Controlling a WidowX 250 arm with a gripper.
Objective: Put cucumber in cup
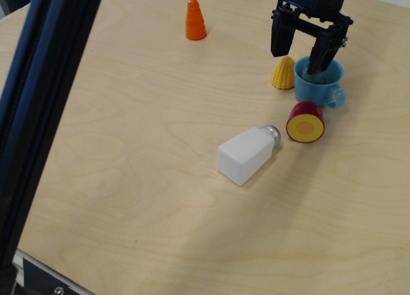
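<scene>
Table: one pale wooden tabletop point(147, 199), light grain, filling the view; it carries all the loose things.
Frame bar: one dark blue-black metal strut point(38, 109) crossing the left side on a slant, close to the camera and out of focus.
Gripper: one black two-fingered robot gripper point(298, 52) at upper right, hanging above the cup and the corn; jaws spread wide, nothing between them. One finger stands over the corn's tip, the other overlaps the cup's mouth.
Shaker: one white square-sided plastic shaker point(246, 155) with a silver cap, lying on its side near the middle, cap pointing toward the red-and-yellow toy.
Cup: one small light blue plastic cup point(317, 87) with a round rim and a loop handle, upright, handle turned toward the lower right. It sits just beside the corn and just above the red-and-yellow toy.
Cucumber: one teal-green plastic toy cucumber point(316, 77), only a dark green patch showing inside the cup's mouth, partly behind the gripper finger; its shape cannot be made out.
Round toy: one red-rimmed round plastic toy with a yellow face point(305, 122), near the shaker's cap.
Carrot: one orange cone-shaped plastic carrot point(195, 20), upright, top centre, well apart from the rest.
Corn: one yellow bumpy cone-shaped plastic corn point(282, 74), upright.
</scene>
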